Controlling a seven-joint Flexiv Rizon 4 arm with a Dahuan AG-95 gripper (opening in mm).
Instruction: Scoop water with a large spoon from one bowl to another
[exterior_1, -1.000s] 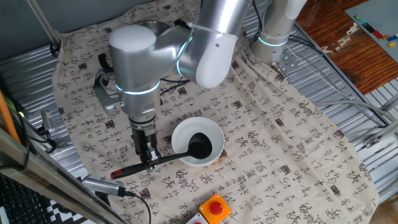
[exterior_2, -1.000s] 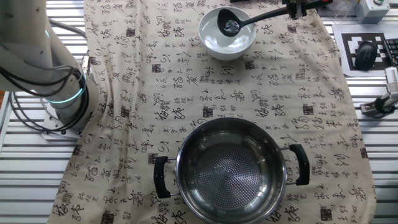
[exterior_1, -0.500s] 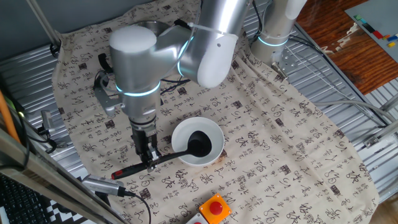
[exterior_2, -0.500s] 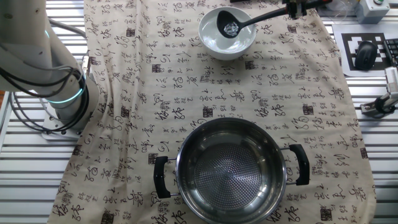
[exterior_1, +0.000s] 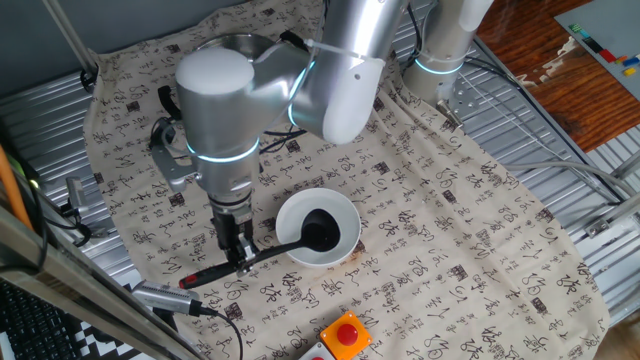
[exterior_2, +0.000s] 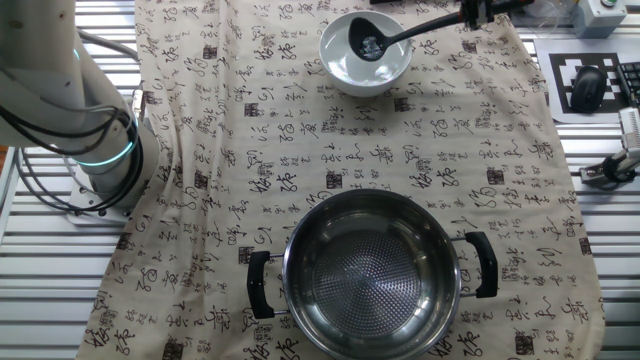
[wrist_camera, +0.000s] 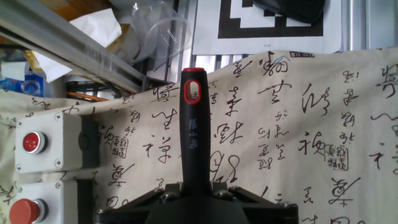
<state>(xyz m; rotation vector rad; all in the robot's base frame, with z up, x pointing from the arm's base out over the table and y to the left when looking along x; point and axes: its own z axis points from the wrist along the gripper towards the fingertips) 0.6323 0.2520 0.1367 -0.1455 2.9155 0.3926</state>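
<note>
Near the lower middle of one fixed view, we see the large spoon (exterior_1: 318, 232) with its black cup sitting down inside the white bowl (exterior_1: 342, 212), the handle running out over the rim toward the lower left, its red tip held well above the cloth. The tool (exterior_1: 240, 263) is closed around that handle partway along, coming down on it from above. From the hand view the handle (wrist_camera: 193, 134) rises straight up out of the clamped tool (wrist_camera: 198, 194), its red-ringed hanging hole at the top (the cup is hidden there). From the other fixed view the ladle cup (exterior_2: 368, 38) shows a glint of water and rests within the bowl (exterior_2: 364, 68) at the top of the frame. The steel bowl (exterior_2: 372, 274) with two black side handles stands well apart, at the bottom centre. Both bowls sit on a cloth (exterior_2: 250, 130) printed with calligraphy, spread over the counter. A red button (exterior_1: 347, 330) lies near the lower edge.
</note>
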